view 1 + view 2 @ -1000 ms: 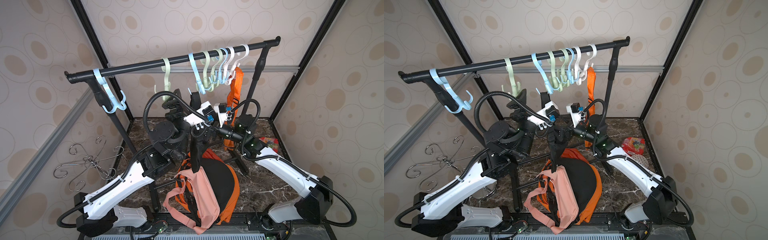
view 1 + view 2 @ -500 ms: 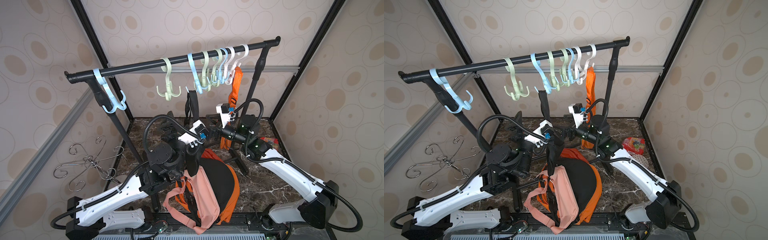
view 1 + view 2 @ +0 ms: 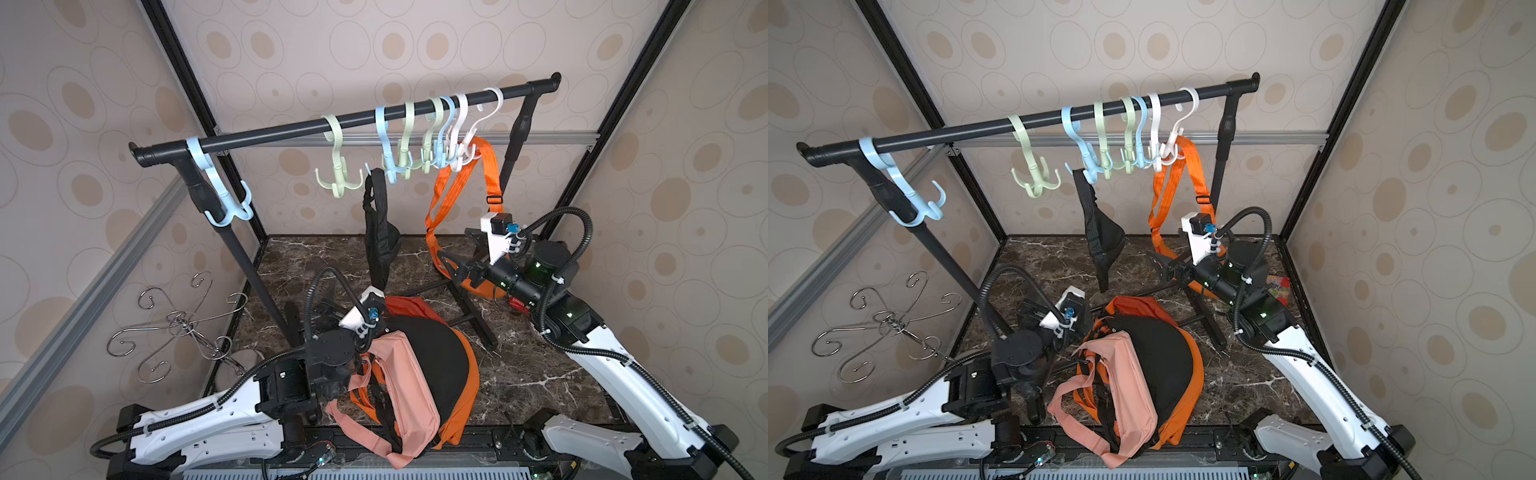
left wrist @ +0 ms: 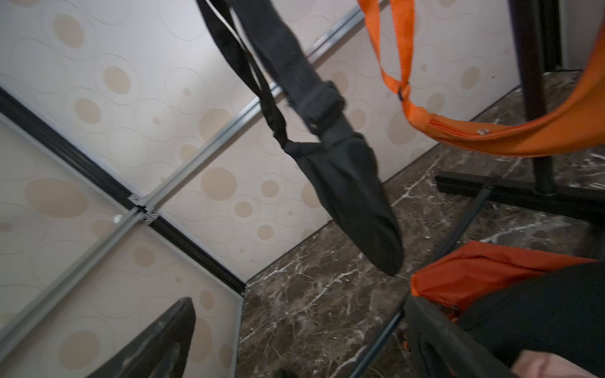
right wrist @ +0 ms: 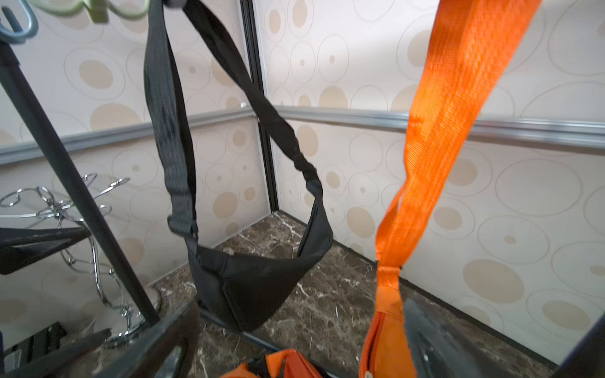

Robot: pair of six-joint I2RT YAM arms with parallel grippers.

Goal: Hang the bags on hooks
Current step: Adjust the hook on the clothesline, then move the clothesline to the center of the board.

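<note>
Left gripper [image 3: 322,305]: jaws spread, empty, low over marble floor [image 3: 540,374]. Pink waist bag [image 3: 407,386] at its 5 o'clock in top view.
Right gripper [image 3: 455,266]: jaws spread, empty, just beside hanging orange bag [image 3: 453,187].
Black sling bag [image 3: 380,241]: hangs by strap from light blue hook [image 3: 386,162] on black rail [image 3: 291,129]. It sits at 10 o'clock of right gripper and 1 o'clock of left, touching neither.
</note>
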